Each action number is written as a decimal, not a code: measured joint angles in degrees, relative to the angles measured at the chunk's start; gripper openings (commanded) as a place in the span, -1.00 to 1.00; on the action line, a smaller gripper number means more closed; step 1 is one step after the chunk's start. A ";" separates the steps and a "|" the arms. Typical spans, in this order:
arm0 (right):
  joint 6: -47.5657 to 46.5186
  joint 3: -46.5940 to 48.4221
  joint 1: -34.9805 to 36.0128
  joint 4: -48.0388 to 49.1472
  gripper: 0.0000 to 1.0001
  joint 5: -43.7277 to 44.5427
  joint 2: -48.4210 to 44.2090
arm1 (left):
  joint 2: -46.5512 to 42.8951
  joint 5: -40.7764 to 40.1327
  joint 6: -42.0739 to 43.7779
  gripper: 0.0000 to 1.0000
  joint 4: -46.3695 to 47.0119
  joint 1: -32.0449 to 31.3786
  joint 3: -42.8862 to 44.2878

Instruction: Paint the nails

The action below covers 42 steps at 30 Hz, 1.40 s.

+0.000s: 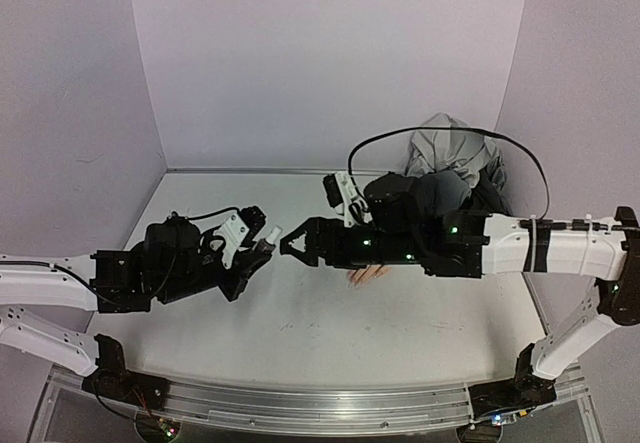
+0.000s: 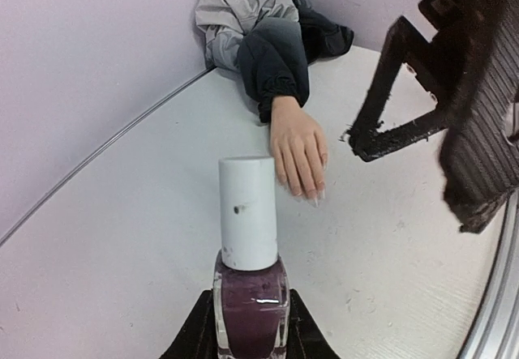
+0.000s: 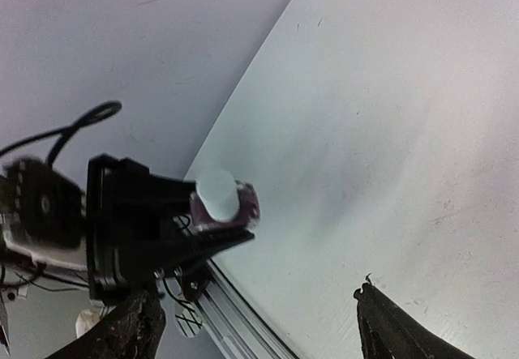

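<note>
A peach mannequin hand (image 2: 298, 148) with a dark navy sleeve (image 2: 274, 67) lies palm down on the white table. Its nails (image 2: 312, 196) look pale. In the top view only its fingertips (image 1: 367, 274) show under my right arm. My left gripper (image 1: 262, 250) is shut on a maroon nail polish bottle (image 2: 250, 302) with a white cap (image 2: 247, 211), held above the table. My right gripper (image 1: 289, 245) is open and empty, its tips just right of the cap. The bottle also shows in the right wrist view (image 3: 225, 203).
A bunched grey and dark cloth (image 1: 455, 158) lies at the back right against the wall. Purple walls close three sides. A metal rail (image 1: 320, 405) runs along the table's near edge.
</note>
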 measured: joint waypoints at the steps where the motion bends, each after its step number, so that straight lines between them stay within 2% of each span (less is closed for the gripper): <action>1: 1.20 1.36 0.09 0.15 0.66 0.57 1.38 | 0.50 -1.20 0.66 -1.00 -0.02 -0.48 0.00; 3: 3.87 4.11 0.17 0.20 0.60 2.36 4.07 | 1.55 -3.93 1.99 -1.00 -0.02 -1.73 0.00; 8: 8.15 7.78 0.28 0.31 0.04 6.23 7.28 | 2.12 -7.56 4.20 -1.00 -0.02 -2.99 0.00; 9: 8.66 8.11 0.28 0.42 -0.01 6.75 7.56 | 2.12 -7.93 4.42 -1.00 -0.04 -3.02 0.00; 17: 10.62 11.74 0.28 1.25 -0.14 7.91 10.71 | 2.23 -9.99 5.29 -1.00 -0.02 -3.28 0.02; 23: 11.13 12.28 0.28 1.70 -0.16 7.37 11.96 | 2.86 -10.03 5.27 -1.00 -0.02 -3.43 0.17; 28: 11.45 12.28 0.28 2.67 -0.28 5.90 12.63 | 2.86 -10.03 5.27 -1.00 -0.02 -3.65 0.17; 41: 11.10 11.10 0.26 6.23 -1.00 3.87 14.14 | 2.27 -9.90 2.51 -1.00 -0.33 -3.67 0.17; 42: 10.36 10.84 0.26 6.78 -1.00 3.54 14.10 | 1.75 -9.35 1.46 -1.00 -0.66 -3.65 0.09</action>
